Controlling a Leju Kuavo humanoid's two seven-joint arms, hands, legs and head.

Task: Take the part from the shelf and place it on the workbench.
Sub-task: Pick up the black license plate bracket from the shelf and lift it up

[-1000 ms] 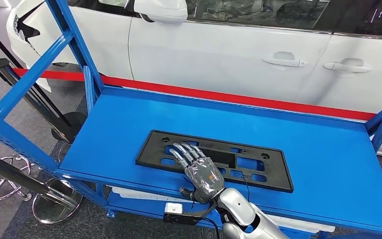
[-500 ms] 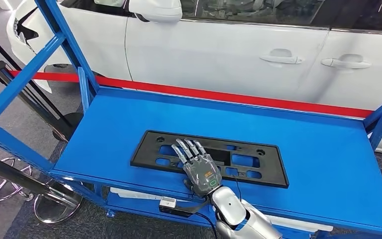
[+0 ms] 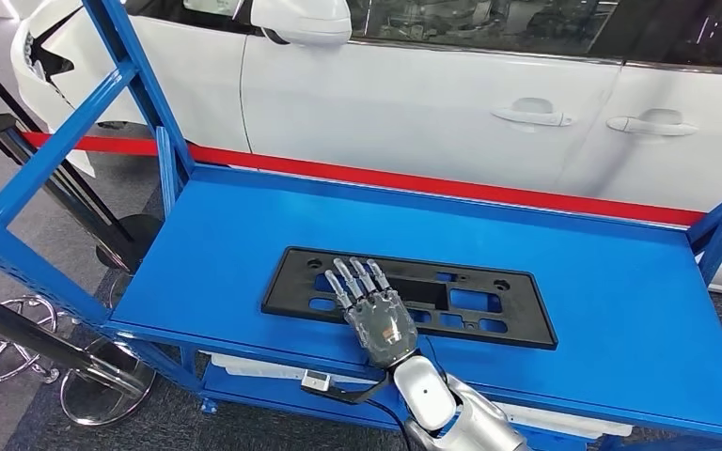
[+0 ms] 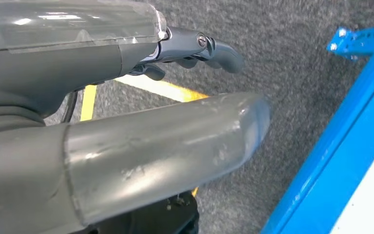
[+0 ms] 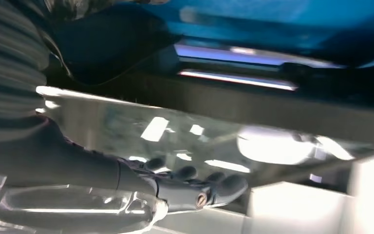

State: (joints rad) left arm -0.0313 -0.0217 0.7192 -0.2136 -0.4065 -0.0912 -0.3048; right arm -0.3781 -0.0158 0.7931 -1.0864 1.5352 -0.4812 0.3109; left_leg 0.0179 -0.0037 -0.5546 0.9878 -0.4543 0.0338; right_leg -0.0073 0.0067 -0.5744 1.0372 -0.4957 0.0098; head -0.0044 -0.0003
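blue shelf point(image 3: 244, 235) | right hand point(image 3: 376, 315) above part point(image 3: 489, 324), fingers spread | left hand point(image 4: 126, 146) empty over floor

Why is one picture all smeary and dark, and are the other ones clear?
The right wrist view is blurred, dim at the top, with bright glare streaks below; the right hand is just readable. The head view is evenly lit and sharp on the black part and blue shelf. In the left wrist view the left hand looks soft up close, the carpet crisper.
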